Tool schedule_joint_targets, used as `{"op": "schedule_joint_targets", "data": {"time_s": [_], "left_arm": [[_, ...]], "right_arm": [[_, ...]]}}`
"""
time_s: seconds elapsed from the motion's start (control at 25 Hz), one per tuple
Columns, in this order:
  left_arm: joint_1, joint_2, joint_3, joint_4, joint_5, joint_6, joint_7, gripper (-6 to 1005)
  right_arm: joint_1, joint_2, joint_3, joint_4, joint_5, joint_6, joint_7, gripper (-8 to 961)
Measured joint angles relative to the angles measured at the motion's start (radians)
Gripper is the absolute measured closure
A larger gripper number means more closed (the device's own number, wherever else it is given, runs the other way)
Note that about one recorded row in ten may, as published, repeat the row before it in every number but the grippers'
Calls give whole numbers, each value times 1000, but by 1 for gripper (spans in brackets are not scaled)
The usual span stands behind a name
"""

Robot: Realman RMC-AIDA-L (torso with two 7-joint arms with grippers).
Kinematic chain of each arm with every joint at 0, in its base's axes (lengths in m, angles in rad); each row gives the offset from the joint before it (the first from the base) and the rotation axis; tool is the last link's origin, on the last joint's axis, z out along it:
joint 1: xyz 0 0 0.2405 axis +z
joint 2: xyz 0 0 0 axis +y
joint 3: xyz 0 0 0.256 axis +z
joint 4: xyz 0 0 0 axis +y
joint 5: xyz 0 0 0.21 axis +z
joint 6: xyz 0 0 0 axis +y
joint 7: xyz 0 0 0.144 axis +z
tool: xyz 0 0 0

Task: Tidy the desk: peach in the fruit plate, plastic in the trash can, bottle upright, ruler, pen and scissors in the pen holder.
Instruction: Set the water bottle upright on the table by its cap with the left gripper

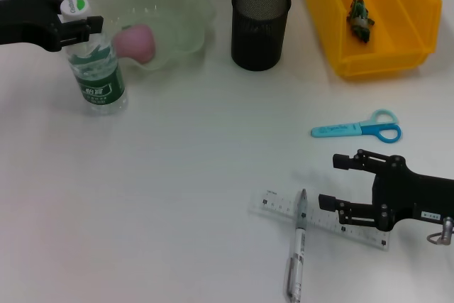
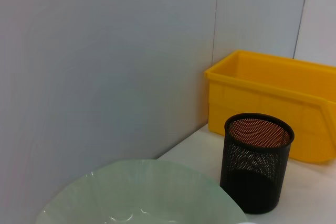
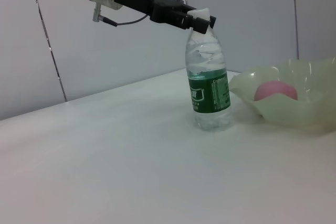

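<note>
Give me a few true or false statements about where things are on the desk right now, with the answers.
1. The peach lies in the fruit plate. True.
2. The bottle lies on its side. False: it stands upright, the left gripper at its cap.
3. The scissors are in the pen holder. False: they lie on the desk.
4. The pen lies across the ruler. True.
5. The right gripper holds the pen. False: its open fingers are over the ruler.

The scene is evenly and brightly lit from above. Only soft, faint shadows are cast on the white table (image 1: 177,175). A pale haze is seen at the head view's left edge.
</note>
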Motion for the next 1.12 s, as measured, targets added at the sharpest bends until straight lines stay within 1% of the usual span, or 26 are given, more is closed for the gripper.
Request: {"op": "schedule_joint_targets", "data": {"time_s": [0.56,0.8,0.84,1.12], "left_arm": [[1,0,0,1,0,1,0,554],[3,-3,1,-1,3,-4,3,554],[3,-7,0,0,3,-3,2,554],[2,-12,-1,2,2,-2,-3,554]], "right_arm": [[2,0,0,2,0,0,0,168],[2,0,0,2,0,0,0,169],[2,0,0,2,0,0,0,169],[2,0,0,2,0,0,0,169]]}}
